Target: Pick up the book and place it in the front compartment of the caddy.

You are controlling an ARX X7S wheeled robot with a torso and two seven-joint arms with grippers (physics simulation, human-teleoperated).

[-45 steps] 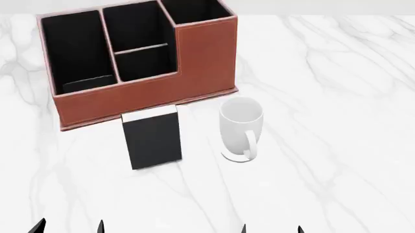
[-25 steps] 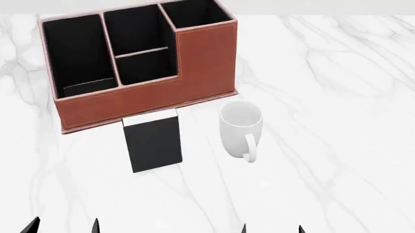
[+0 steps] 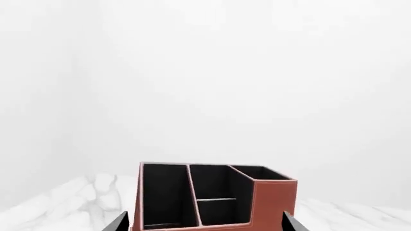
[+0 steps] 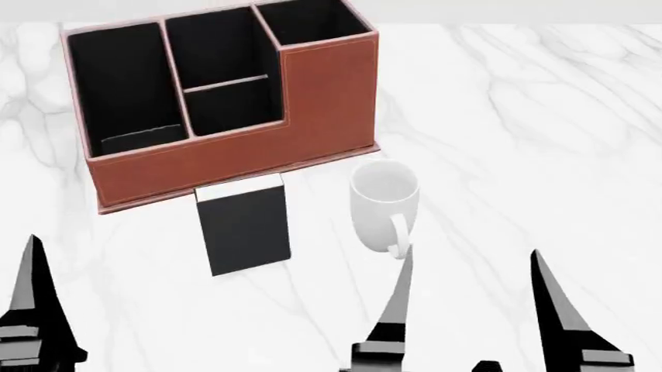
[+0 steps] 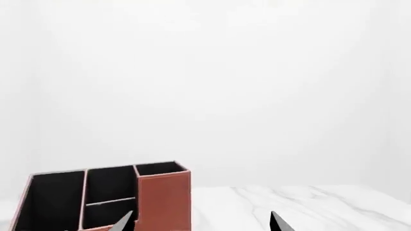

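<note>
The black book [image 4: 245, 229] with its white strip stands on the marble table just in front of the reddish-brown caddy [image 4: 207, 167]. All four black-lined compartments of the caddy look empty. My right gripper [image 4: 470, 298] is open, nearer me than the book and to its right, with nothing between its fingers. One finger [image 4: 36, 302] of the left gripper rises at the left edge of the head view. In the left wrist view the left gripper [image 3: 204, 225] is open and faces the caddy [image 3: 276, 202]. The right wrist view shows the right gripper [image 5: 202, 224] open, the caddy [image 5: 163, 197] ahead. Neither wrist view shows the book.
A white mug [image 4: 385, 203] stands right of the book, close to the right gripper's inner finger [image 4: 398, 310]. The white marble table [image 4: 517, 139] stretches away to the right of the caddy.
Both grippers have risen well into the head view from its lower edge, the right one now reaching level with the mug's base. Book, mug and caddy have stayed put.
</note>
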